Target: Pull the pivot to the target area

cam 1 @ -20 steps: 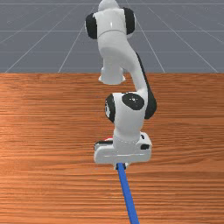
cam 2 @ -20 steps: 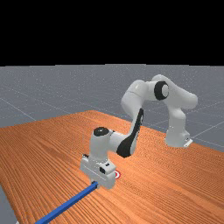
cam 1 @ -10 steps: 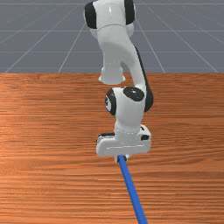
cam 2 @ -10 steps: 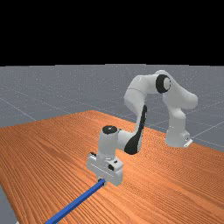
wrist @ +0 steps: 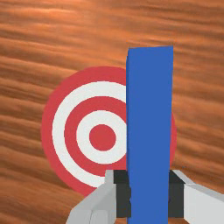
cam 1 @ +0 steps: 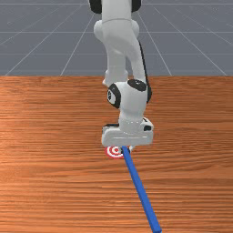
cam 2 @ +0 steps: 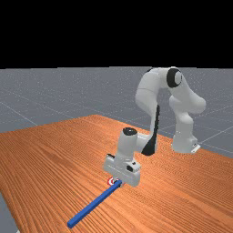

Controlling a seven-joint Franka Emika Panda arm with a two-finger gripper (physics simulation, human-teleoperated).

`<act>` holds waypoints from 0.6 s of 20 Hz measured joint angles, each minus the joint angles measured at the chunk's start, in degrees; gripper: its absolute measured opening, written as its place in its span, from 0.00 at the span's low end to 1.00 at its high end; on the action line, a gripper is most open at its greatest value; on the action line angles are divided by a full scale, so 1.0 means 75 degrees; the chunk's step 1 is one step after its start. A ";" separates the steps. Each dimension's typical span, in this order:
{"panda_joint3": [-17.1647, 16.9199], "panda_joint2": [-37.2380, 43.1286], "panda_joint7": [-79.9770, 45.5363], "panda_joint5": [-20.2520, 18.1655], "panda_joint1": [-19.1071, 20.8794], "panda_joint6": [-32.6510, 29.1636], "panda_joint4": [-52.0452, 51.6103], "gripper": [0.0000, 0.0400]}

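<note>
My tool point(wrist: 149, 194), clamped on the blue bar point(wrist: 149, 109) near one end, has drawn back toward the arm's base point(cam 2: 183, 136) over the last second, bringing that held end across one side of the red-and-white target point(wrist: 103, 138), off centre, so I judge a small sideways correction remains.

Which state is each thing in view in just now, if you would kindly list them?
gripper, shut on the blue bar
blue bar, held near one end, the rest slanting toward the front view's lower right
target, flat on the table, partly hidden behind the blue bar in the wrist view, bullseye in sight
arm, bent, hand lowered toward the table
table, bearing the target
</note>
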State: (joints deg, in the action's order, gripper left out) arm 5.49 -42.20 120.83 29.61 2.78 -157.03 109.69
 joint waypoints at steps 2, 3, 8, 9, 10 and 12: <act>0.0385 -0.0024 0.0403 -0.0293 0.0311 0.0250 -0.0081 0.24; 0.0503 0.0050 0.0488 -0.0357 0.0434 0.0130 0.0092 0.24; 0.0151 0.0413 0.0046 -0.0040 0.0153 -0.0105 0.0751 0.24; 0.0181 0.0496 0.0064 -0.0062 0.0180 -0.0069 0.0889 0.24; -0.0064 0.0640 -0.0239 0.0173 -0.0025 -0.0329 0.1181 0.23; 0.0072 0.0962 -0.0156 0.0089 0.0116 -0.0364 0.1785 0.24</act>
State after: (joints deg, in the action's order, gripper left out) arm 6.03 -34.98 119.66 30.28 3.65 -159.76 123.08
